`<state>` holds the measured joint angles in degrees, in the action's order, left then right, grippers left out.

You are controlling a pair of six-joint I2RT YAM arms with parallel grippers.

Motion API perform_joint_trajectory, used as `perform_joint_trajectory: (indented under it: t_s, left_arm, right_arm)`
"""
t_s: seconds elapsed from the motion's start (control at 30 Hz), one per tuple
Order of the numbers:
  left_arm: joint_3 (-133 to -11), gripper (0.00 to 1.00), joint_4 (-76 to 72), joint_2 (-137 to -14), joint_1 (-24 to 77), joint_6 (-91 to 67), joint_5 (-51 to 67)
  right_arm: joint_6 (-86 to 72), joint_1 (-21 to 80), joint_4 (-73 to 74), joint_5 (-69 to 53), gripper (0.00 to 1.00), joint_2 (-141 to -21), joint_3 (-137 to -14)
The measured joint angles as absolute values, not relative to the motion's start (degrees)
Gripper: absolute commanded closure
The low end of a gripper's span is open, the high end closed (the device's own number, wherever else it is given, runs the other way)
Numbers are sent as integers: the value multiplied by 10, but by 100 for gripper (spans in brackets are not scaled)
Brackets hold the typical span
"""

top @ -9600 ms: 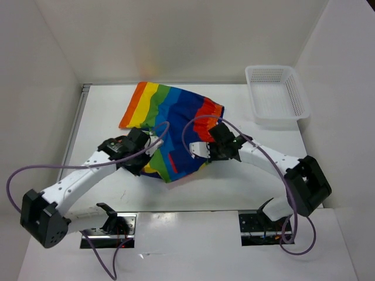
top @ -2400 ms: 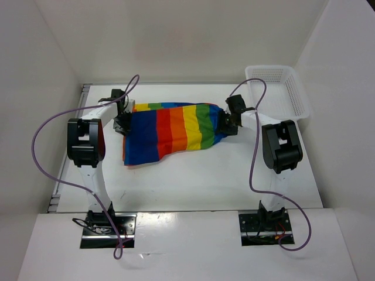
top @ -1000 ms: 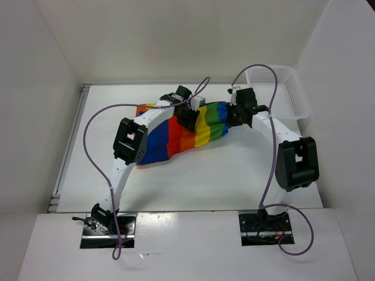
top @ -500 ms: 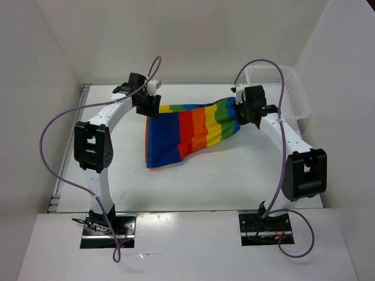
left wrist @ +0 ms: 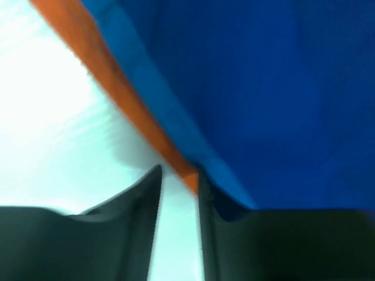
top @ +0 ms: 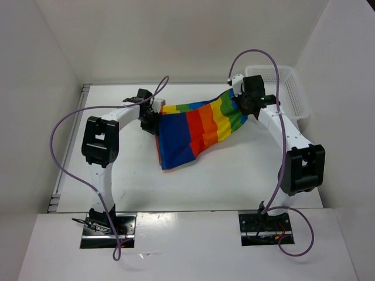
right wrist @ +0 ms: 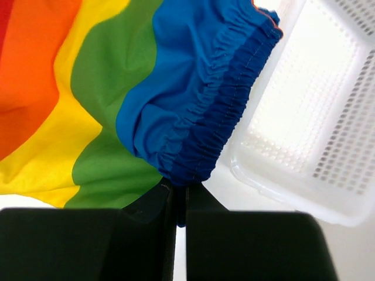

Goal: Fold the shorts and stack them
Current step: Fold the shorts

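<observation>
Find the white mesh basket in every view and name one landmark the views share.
Top external: the white mesh basket sits at the far right, towards the back.
Left wrist: not in it.
Right wrist: it fills the right side of the picture, upper corner to lower edge.
Shared landmark: the rainbow-striped shorts show in all three views; in the left wrist view only their blue cloth and an orange edge show.
</observation>
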<state>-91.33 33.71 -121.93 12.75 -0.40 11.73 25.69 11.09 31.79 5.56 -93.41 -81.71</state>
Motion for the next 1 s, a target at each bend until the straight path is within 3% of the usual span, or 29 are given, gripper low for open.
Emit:
perform_joint_trajectory:
  t_s: [0.07,0.17,0.23,0.5,0.53,0.97,1.0]
  left_arm:
    - [-936,80,341,-1239,123,-3,153]
    - [-972,84,349,-1267,124,-4,199]
    - [-994,92,355,-1284,127,-4,232]
    - [-1019,95,368,-1314,139,-4,322]
    - [-1019,100,369,-1315,139,-4,330]
    - [-1004,100,375,-1319,101,-5,383]
    - [-1003,93,375,-1319,97,-6,381]
  right_arm:
    - [272,130,320,71,100,-934,-823]
    - [294,185,322,96,100,-941,-831]
    - [307,239,322,116,100,-953,-841]
    - [325,430,329,139,100,-1034,-914]
    - [324,445,329,138,100,-1042,-924]
    - [293,530,356,100,100,-1094,-949]
    - [291,530,356,98,100,-1102,-949]
